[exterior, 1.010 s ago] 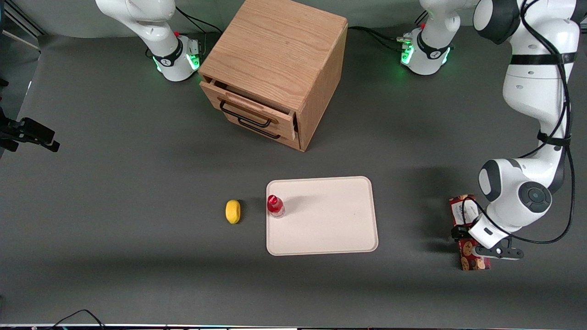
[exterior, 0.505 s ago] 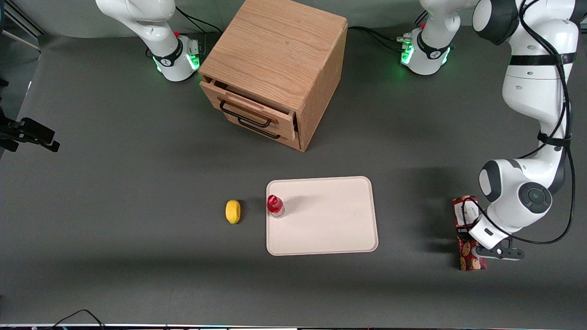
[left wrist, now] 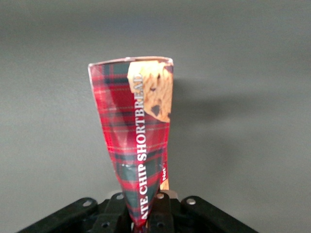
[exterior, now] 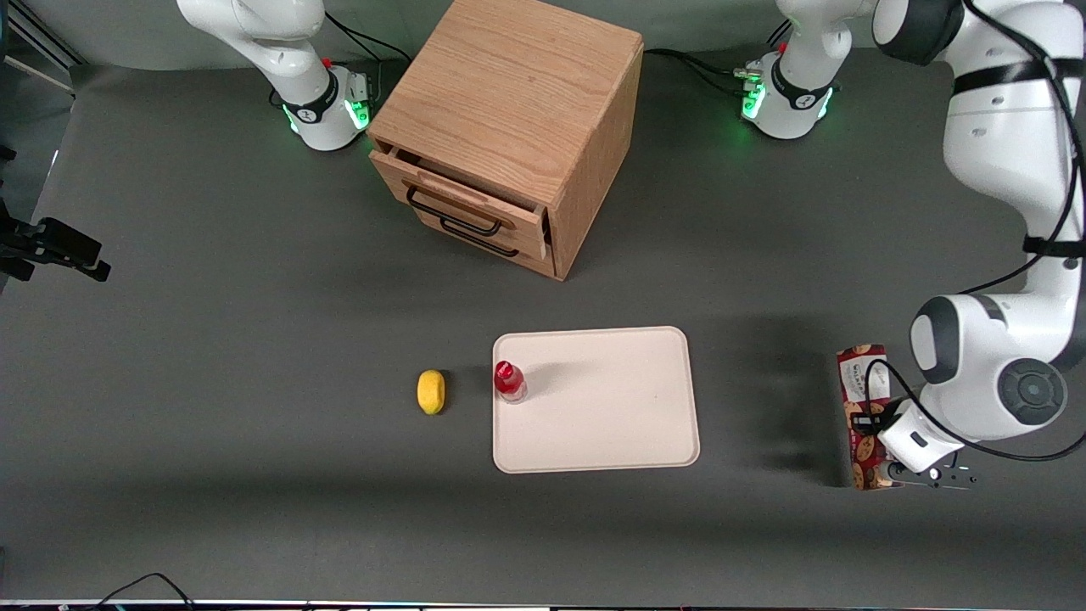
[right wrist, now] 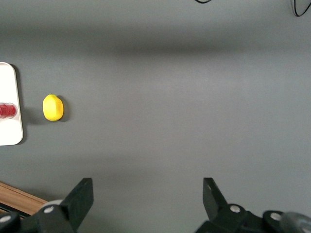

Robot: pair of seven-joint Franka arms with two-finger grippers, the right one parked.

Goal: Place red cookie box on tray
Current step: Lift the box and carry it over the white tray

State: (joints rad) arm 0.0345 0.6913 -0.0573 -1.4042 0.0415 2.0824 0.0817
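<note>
1. Dark grey matting covers the table in the front view. The tray [exterior: 596, 399] lies near the middle, with a small red-capped bottle [exterior: 509, 381] standing on its edge and a yellow lemon-like object [exterior: 431, 391] just beside that edge. A wooden drawer cabinet [exterior: 509, 131] sits farther from the camera than the tray. The red cookie box [exterior: 864, 399] is well apart from the tray, toward the working arm's end of the table, with the gripper [exterior: 882, 420] at its middle; whether the box is lifted cannot be told from this view.

2. In the left wrist view, the gripper [left wrist: 146, 213] pinches the red cookie box [left wrist: 138, 141] between its fingers, the box running away from the camera over bare matting. The tray is not visible.

3. The right wrist view shows the tray's edge [right wrist: 9, 104], the bottle [right wrist: 7, 110], the yellow object [right wrist: 53, 108] and part of the wooden cabinet.

4. Judged from this, the grasp looks made; carrying the box to the tray and setting it down are left.
</note>
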